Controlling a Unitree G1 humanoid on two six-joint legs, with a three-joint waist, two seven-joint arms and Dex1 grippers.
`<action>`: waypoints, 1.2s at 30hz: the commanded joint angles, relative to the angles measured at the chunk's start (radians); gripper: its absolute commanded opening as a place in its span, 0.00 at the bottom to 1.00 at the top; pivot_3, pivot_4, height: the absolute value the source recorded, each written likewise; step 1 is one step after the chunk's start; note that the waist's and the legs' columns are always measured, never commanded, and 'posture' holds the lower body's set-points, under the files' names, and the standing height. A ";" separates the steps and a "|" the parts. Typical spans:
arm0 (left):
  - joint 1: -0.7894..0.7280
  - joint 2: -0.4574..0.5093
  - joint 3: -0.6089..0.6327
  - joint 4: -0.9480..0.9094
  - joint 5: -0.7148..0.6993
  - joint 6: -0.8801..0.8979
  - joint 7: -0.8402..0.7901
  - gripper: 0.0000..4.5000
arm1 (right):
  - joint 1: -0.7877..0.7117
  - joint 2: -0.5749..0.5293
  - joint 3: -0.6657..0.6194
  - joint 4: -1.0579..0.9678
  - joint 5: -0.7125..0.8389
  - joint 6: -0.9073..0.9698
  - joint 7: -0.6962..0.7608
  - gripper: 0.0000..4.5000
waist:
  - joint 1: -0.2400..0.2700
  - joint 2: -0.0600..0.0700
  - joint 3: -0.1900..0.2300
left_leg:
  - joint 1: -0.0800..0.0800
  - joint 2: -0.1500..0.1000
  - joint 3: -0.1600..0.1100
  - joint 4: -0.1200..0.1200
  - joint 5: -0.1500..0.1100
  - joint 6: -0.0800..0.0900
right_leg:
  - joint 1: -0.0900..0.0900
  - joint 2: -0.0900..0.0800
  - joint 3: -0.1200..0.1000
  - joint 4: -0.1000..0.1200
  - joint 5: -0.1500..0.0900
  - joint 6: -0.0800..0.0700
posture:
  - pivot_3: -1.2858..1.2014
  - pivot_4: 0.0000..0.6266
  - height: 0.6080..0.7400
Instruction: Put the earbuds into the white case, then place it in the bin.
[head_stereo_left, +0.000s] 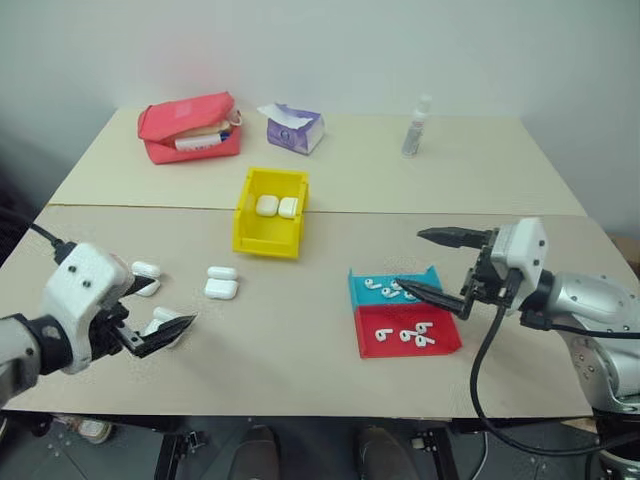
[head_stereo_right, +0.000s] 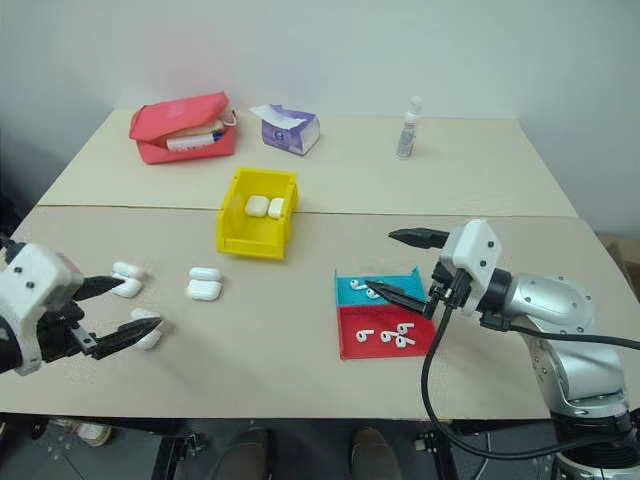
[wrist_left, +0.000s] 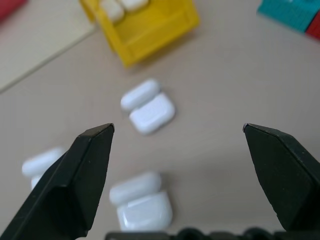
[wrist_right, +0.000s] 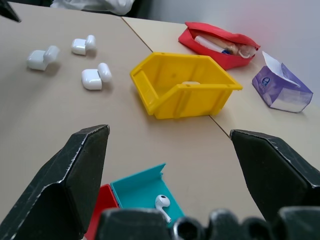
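The left gripper (head_stereo_left: 165, 325) hangs low over the near-left part of the table (head_stereo_left: 300, 330) with its black fingers spread wide and nothing between them; one open white case (head_stereo_left: 161, 322) lies partly hidden behind its fingertips, but most of the case shows; a second open white case (head_stereo_left: 146, 276) sits just behind it, partly covered by a black finger; a third open case (head_stereo_left: 221, 283), lid flipped back, lies clear toward the table's middle. The right gripper (head_stereo_left: 432, 263) hovers above the teal tray (head_stereo_left: 430, 276), its fingers also wide apart and empty; the lower finger crosses in front of that tray and covers some of the earbuds (head_stereo_left: 380, 288) lying in it; more earbuds (head_stereo_left: 405, 334) rest in the red tray (head_stereo_left: 440, 345) touching it on the near side, too small to count surely. The yellow bin (head_stereo_left: 268, 240) stands at the centre, between both arms, with two closed cases (head_stereo_left: 277, 207) inside; in the right wrist view the bin's wall hides nearly all of them. Far back lie a red pouch (head_stereo_left: 190, 128), a purple tissue pack (head_stereo_left: 294, 128) and a small spray bottle (head_stereo_left: 417, 126).
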 joint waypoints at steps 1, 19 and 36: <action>-0.158 0.123 -0.063 0.139 -0.138 0.328 0.047 1.00 | -0.011 0.020 0.004 -0.045 0.025 0.010 -0.027 1.00 | -0.002 0.000 0.000 | 0.000 0.000 0.000 0.000 0.000 0.000 | 0.000 0.000 0.000 0.001 0.000 0.000 | 0.52 0.24 1.00; -0.519 0.216 -0.599 0.436 -0.435 0.357 0.511 1.00 | -0.013 0.033 -0.011 -0.091 0.054 0.071 -0.096 1.00 | 0.000 0.000 0.001 | -0.008 0.000 0.001 -0.004 0.000 0.000 | -0.012 0.000 0.000 0.005 -0.002 -0.002 | 0.52 0.24 1.00; -0.676 -0.023 -0.799 0.557 -0.411 0.357 0.807 1.00 | -0.012 -0.043 -0.062 -0.117 0.101 0.142 -0.102 1.00 | 0.003 -0.001 0.001 | -0.008 -0.001 0.000 -0.003 0.000 -0.001 | -0.011 0.000 0.000 0.005 -0.002 -0.002 | 0.52 0.24 1.00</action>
